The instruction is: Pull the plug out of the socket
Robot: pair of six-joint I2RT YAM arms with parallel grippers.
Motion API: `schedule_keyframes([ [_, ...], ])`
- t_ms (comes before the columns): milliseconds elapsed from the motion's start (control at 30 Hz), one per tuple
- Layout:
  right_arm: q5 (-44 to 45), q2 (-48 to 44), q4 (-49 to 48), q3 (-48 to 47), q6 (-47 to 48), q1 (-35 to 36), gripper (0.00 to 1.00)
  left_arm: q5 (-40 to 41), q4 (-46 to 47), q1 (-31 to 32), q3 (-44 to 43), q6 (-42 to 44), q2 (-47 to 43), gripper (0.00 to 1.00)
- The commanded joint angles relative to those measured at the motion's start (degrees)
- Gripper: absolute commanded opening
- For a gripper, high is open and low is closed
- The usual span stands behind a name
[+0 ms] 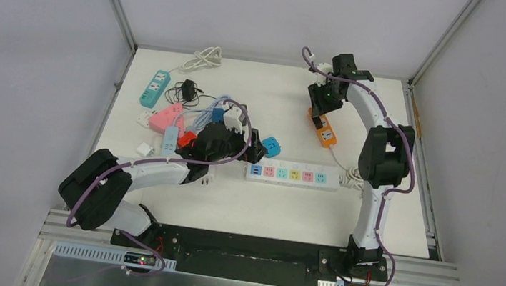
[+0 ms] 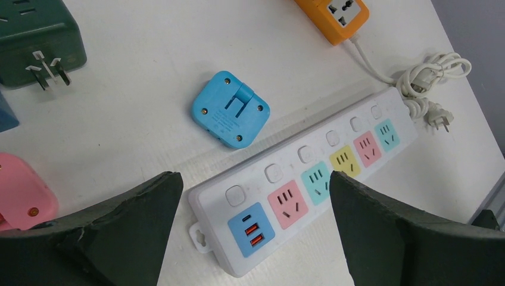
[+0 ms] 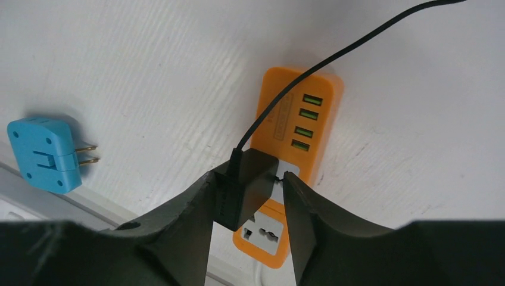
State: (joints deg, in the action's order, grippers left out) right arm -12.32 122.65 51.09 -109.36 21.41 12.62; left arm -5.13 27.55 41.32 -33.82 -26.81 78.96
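The right gripper (image 3: pixel 247 176) straddles the black plug (image 3: pixel 253 190), one finger against it and a sliver of gap by the other; clamped or not, I cannot tell. The plug sits in the orange power strip (image 3: pixel 298 101), far right. The left gripper (image 2: pixel 255 179) gapes wide above the white power strip (image 2: pixel 309 156).

Left black two-finger gripper (image 2: pixel 256 182): arm folded low, jaws wide apart. Right black two-finger gripper (image 3: pixel 249 179): arm extended far, jaws partly narrowed.
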Motion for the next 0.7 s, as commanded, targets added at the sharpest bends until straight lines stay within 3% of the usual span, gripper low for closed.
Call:
schedule_keyframes([
  [0,-0.71,-1.58,1.59,3.03,1.25,0.17,0.5,-1.82,3.77,0.41,-2.58,-2.34,1.22,0.99],
  [133,-2.15,-4.27,0.52,4.4,0.88,0.21,0.57,-1.99,3.91,0.43,-2.67,-2.46,1.45,0.99],
  [433,1.04,-4.5,0.18,3.87,0.58,-0.03,0.59,-2.14,4.0,0.43,-2.52,-2.61,1.31,0.99],
  [667,4.5,-5.14,-1.23,2.96,-2.06,-3.91,0.47,-1.64,4.49,0.43,-1.69,-2.89,0.28,0.99],
])
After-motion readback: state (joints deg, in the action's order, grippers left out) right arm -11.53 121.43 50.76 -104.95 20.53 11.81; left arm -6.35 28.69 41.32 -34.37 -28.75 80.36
